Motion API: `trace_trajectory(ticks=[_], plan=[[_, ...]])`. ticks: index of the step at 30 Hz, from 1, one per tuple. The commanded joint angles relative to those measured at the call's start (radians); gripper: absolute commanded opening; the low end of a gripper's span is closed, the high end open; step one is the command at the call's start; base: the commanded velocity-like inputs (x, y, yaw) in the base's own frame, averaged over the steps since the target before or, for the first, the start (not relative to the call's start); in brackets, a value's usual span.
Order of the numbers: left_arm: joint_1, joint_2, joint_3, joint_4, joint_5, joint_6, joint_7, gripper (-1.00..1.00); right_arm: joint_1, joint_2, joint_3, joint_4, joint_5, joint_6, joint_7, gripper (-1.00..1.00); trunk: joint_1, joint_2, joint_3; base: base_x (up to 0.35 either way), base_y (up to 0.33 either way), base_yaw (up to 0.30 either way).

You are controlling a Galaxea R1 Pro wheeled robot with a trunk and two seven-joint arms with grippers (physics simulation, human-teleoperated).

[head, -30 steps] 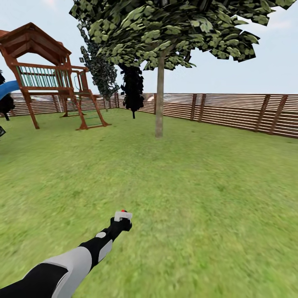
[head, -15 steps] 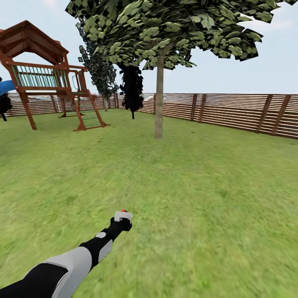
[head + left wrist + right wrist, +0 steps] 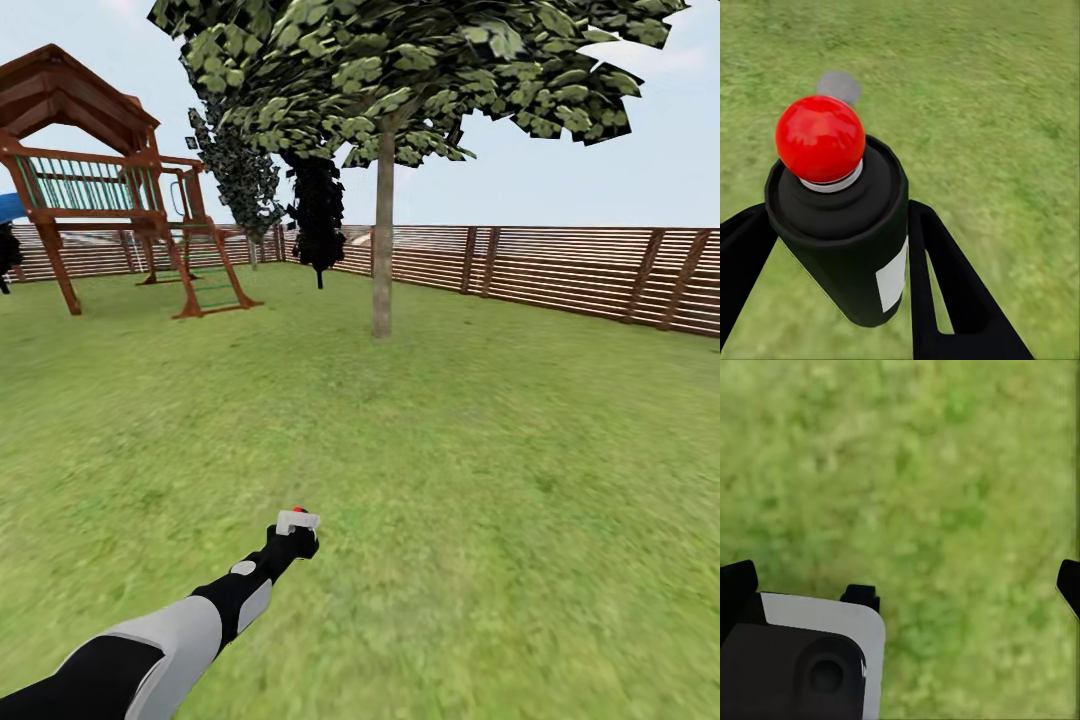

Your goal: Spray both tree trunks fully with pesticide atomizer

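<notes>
Atomizer (image 3: 840, 225) clamped in left hand (image 3: 297, 525), red top up, over grass (image 3: 480, 480) at 6 o'clock. Tree trunk (image 3: 383, 240) at 12 o'clock, well apart. Right hand (image 3: 900, 577) fingers spread wide, holding nothing.

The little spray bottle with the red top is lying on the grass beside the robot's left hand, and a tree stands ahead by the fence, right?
Not quite. The spray bottle is not lying on the grass: the left wrist view shows it gripped between the fingers of the left hand, held above the lawn. The rest is right: a tree stands ahead by the fence.
</notes>
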Motion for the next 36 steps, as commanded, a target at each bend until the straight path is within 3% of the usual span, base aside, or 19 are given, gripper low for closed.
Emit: trace_trajectory(ticks=[1, 36], plan=[[0.0, 0.0, 0.0, 0.0, -0.002, 0.0, 0.004, -1.0, 0.0, 0.0, 0.0, 0.0, 0.0, 0.0, 0.0, 1.0, 0.0, 0.0, 0.0, 0.35, -0.085, 0.0], [0.0, 0.0, 0.0, 0.0, -0.002, 0.0, 0.004, -1.0, 0.0, 0.0, 0.0, 0.0, 0.0, 0.0, 0.0, 1.0, 0.0, 0.0, 0.0, 0.35, -0.085, 0.0]])
